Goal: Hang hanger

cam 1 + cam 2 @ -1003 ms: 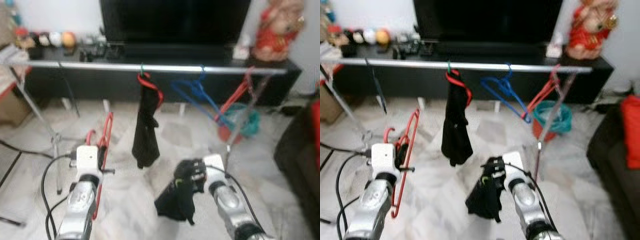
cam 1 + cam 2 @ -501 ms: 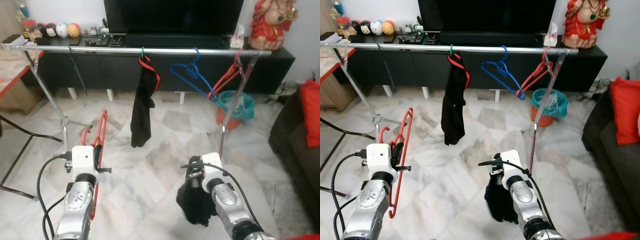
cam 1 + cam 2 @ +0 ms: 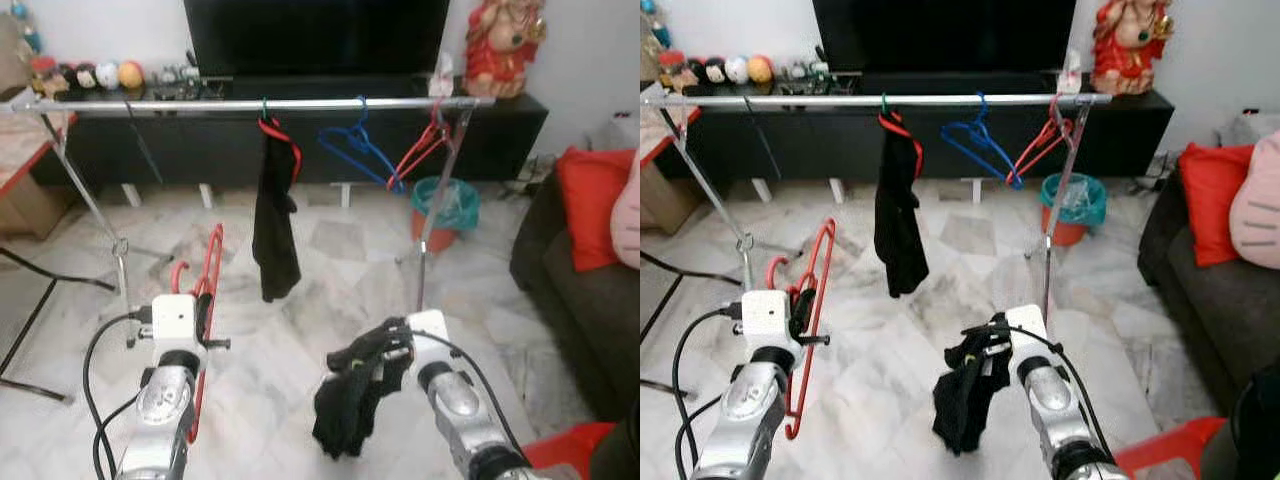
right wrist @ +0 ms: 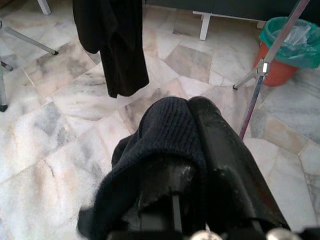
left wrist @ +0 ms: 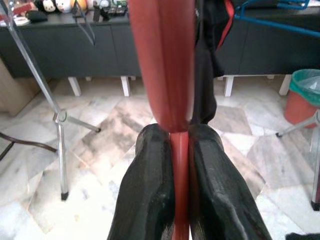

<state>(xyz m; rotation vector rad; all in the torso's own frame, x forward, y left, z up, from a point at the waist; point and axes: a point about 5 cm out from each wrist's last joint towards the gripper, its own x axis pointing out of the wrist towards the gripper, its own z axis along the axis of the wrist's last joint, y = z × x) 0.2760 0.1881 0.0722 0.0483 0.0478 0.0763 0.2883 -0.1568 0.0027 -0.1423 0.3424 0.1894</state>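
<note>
Meanwhile left gripper (image 5: 172, 145) fingers clamp the red hanger (image 3: 207, 290), right gripper (image 4: 185, 120) grips black cloth (image 3: 350, 395); teal-lined bin (image 3: 444, 212) beyond.

You will find no text, label, brand, number or sign that can be read in any of these views; the small items along the top of the black cabinet (image 3: 300, 150) are too blurred and too small to tell whether they carry print.
</note>
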